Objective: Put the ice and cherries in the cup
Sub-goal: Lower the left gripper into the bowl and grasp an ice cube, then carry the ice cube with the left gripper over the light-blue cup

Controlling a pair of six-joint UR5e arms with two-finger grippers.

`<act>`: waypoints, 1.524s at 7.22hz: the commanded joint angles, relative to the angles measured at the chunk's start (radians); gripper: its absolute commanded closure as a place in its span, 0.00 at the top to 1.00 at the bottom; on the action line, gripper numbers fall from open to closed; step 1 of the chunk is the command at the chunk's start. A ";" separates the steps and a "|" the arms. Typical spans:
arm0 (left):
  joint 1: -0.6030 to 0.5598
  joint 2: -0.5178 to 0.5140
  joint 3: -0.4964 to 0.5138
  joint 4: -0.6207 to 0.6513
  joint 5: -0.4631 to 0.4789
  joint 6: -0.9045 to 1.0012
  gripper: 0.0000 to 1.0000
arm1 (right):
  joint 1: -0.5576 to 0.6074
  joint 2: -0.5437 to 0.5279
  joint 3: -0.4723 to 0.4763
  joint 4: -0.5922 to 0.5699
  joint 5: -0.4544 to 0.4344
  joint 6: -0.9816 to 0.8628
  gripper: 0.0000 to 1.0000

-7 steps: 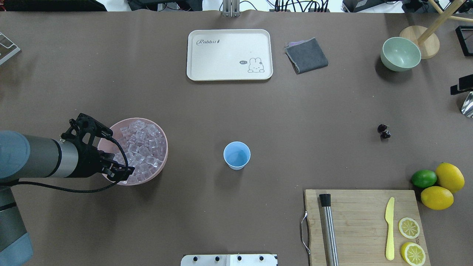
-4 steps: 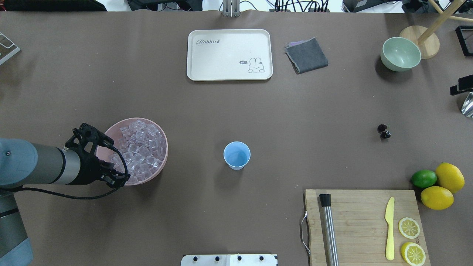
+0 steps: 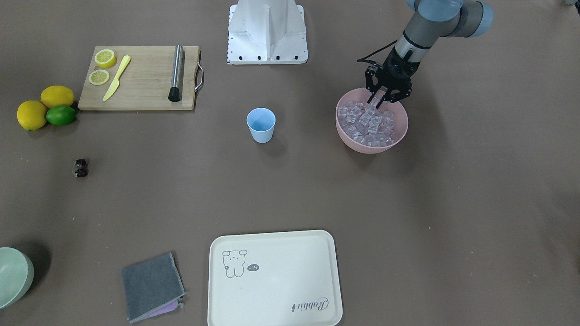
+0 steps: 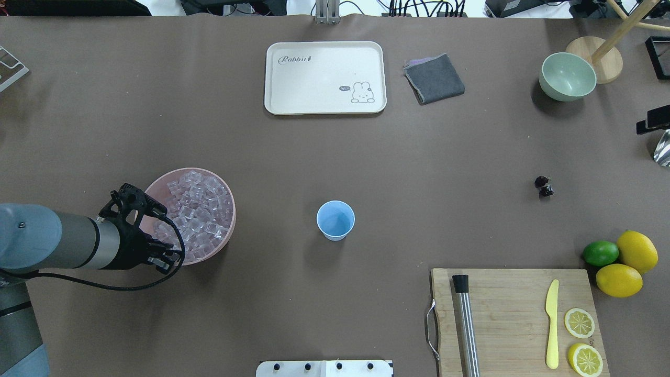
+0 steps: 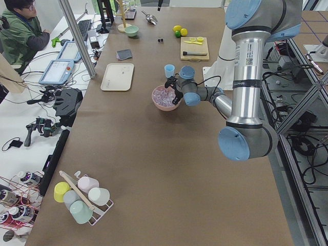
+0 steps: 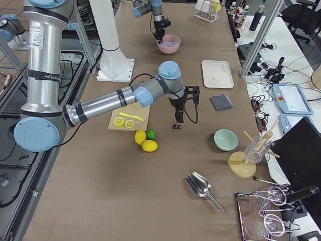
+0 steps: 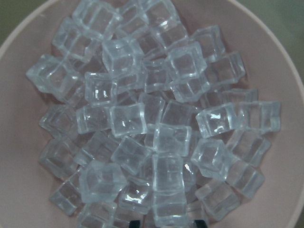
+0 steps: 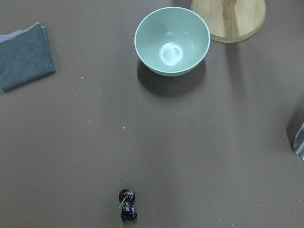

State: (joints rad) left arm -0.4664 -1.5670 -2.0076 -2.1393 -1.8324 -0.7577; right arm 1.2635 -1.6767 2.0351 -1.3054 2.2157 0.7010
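Note:
The ice (image 3: 369, 122) fills a wide pink bowl (image 3: 362, 147); several clear cubes fill the left wrist view (image 7: 152, 128). My left gripper (image 3: 384, 100) is closing, its tips down among the cubes at the bowl's robot-side rim, also seen from overhead (image 4: 168, 256). The light blue cup (image 4: 335, 220) stands upright and empty mid-table, apart from the bowl. The dark cherries (image 4: 544, 186) lie on the bare table, low in the right wrist view (image 8: 127, 205). My right gripper (image 6: 184, 114) hangs above them; it is wide open.
A wooden board (image 4: 513, 314) holds a metal muddler, a yellow knife and lemon slices. Two lemons and a lime (image 4: 620, 256) lie beside it. A pale green bowl (image 4: 568, 76), a grey cloth (image 4: 434, 78) and a cream tray (image 4: 324, 78) sit at the far side.
My left gripper has drawn back toward the robot and sunk lower, to the near rim of the pink bowl. Cup and cherries have not moved.

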 commanded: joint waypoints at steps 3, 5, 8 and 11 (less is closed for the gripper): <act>-0.134 -0.011 -0.036 -0.010 -0.174 -0.008 0.00 | -0.001 0.000 0.001 0.000 -0.001 0.000 1.00; -0.149 -0.168 0.005 -0.013 -0.192 -0.222 0.00 | -0.003 0.000 0.001 0.002 -0.001 0.000 1.00; -0.120 -0.387 0.113 -0.007 -0.121 -0.457 0.00 | -0.012 0.000 0.001 0.002 -0.001 -0.015 1.00; 0.068 -0.519 0.179 -0.001 0.184 -0.693 0.00 | -0.021 -0.001 0.004 0.003 -0.001 -0.012 1.00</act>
State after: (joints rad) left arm -0.4862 -2.0295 -1.8630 -2.1413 -1.7838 -1.3675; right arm 1.2471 -1.6769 2.0374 -1.3035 2.2150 0.6867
